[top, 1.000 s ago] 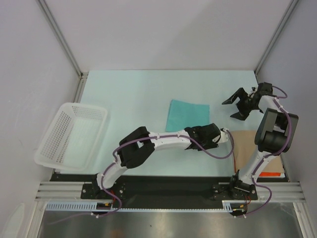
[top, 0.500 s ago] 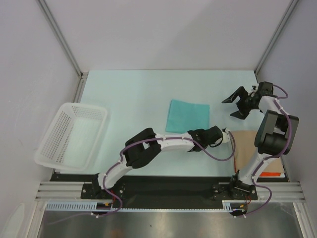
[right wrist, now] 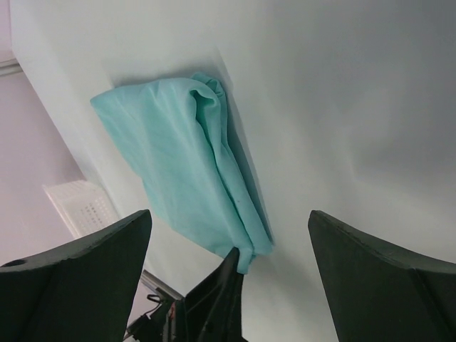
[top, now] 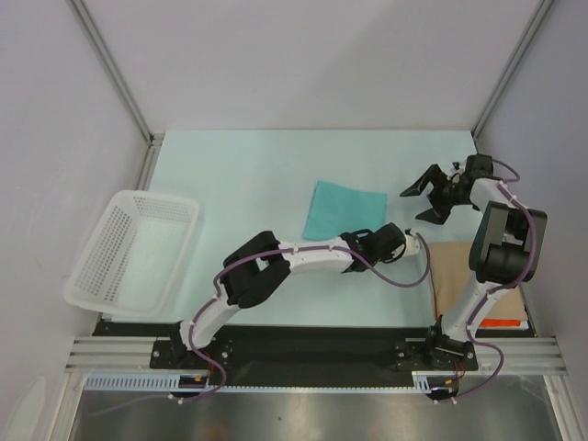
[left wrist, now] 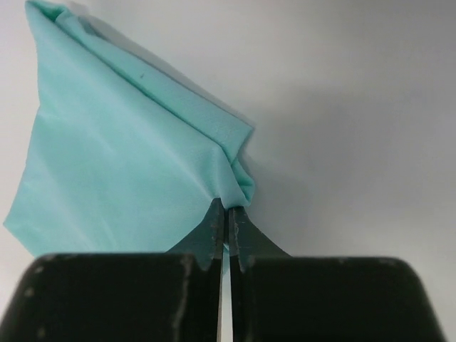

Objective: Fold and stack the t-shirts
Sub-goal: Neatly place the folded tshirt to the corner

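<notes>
A folded teal t-shirt [top: 344, 208] lies flat near the middle of the table. Its near right corner is bunched up and slightly raised [left wrist: 239, 187]. My left gripper [top: 378, 235] reaches in from the near side, and its jaws [left wrist: 228, 214] are shut on that corner. The right wrist view shows the same pinch on the t-shirt [right wrist: 192, 164] from the other side. My right gripper [top: 423, 196] hovers wide open to the right of the shirt, apart from it, with nothing between its fingers [right wrist: 78, 271].
A white mesh basket [top: 129, 246] stands at the left edge of the table. A brown cardboard sheet [top: 452, 268] lies at the near right, beside the right arm's base, with a red item [top: 503, 323] at its near edge.
My left gripper has gone from open to shut, pinching the shirt's near right corner. The right gripper has drifted a little left toward the shirt, still open.
</notes>
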You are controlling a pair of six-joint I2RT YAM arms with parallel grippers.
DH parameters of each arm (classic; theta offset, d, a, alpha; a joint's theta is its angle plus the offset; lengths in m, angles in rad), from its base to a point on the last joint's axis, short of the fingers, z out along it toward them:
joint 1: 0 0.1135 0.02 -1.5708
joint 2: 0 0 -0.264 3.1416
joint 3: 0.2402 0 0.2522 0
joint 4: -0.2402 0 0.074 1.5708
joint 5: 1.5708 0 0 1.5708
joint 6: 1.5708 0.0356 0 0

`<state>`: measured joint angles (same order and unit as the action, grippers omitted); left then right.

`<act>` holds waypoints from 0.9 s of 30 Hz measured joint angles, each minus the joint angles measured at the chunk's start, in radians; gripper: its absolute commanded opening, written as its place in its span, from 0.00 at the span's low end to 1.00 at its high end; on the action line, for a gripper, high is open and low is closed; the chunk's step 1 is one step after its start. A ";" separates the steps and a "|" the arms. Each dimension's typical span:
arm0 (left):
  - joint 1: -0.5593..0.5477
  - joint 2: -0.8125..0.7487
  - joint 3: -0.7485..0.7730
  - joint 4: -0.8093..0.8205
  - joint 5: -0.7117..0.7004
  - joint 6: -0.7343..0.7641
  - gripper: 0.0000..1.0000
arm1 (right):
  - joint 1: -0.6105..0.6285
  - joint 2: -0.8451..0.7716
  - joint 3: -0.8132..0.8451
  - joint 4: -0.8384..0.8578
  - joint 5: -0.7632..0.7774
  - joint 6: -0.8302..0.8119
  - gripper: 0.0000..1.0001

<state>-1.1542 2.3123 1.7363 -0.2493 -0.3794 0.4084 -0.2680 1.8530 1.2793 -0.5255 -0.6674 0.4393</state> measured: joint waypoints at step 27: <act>0.071 -0.183 -0.037 -0.068 0.054 -0.043 0.00 | 0.169 0.182 -0.048 0.229 -0.210 0.137 0.90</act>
<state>-1.0832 2.1288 1.6997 -0.3172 -0.3252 0.3656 -0.0986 2.0350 1.2316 -0.2962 -0.8772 0.5758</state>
